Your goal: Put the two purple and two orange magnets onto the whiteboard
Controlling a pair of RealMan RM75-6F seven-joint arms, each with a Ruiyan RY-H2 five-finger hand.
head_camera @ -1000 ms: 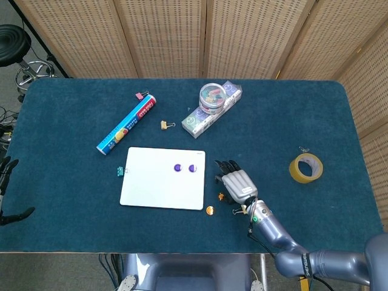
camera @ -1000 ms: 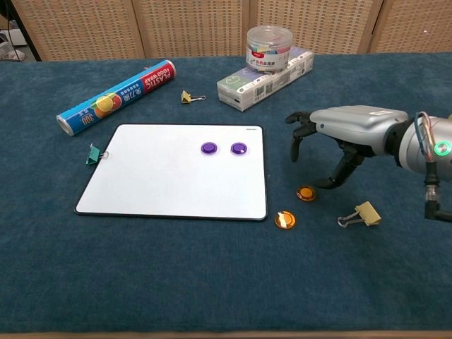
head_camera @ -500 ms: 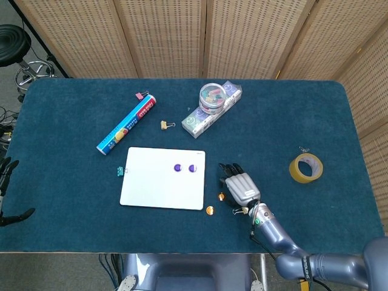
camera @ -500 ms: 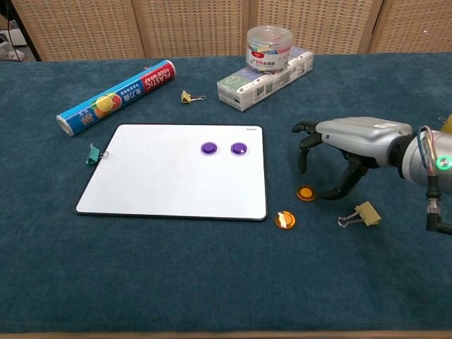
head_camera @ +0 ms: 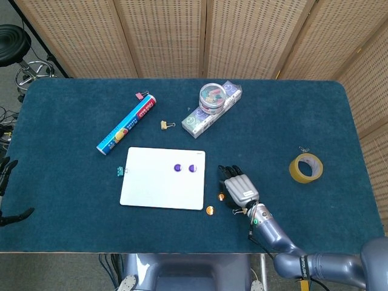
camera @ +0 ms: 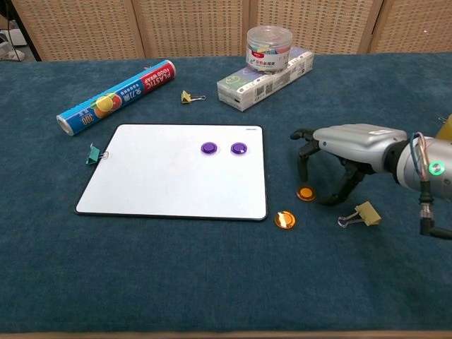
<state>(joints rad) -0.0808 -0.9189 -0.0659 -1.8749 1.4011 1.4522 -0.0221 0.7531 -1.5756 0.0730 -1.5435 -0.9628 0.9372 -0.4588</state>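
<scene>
Blue felt covers the table (head_camera: 73,200) in the head view, and the whiteboard (head_camera: 154,188) lies near its middle with 2 purple magnets (head_camera: 185,168) side by side at its far right corner. Just right of the board's near right corner sit the 2 orange magnets (head_camera: 210,210), both on the felt, off the board. The right hand (head_camera: 238,189) hangs palm down over the farther orange one, fingers spread and curved, nothing visibly in its grip. At the far left edge of the picture, dark fingers of the left hand (head_camera: 7,188) show, spread apart and empty. A roll of yellow tape (head_camera: 305,167) lies well to the right.

From the chest view, the right hand (camera: 332,166) arches over the farther orange magnet (camera: 306,193), its fingertips (camera: 302,169) apart and pointing down on either side of it; whether they touch it cannot be told. The nearer orange magnet (camera: 284,219) rests just off the board's corner. A gold binder clip (camera: 362,213) lies just to the near side of the hand. The plastic-wrap box (camera: 116,97) lies beyond the whiteboard (camera: 155,183).
</scene>
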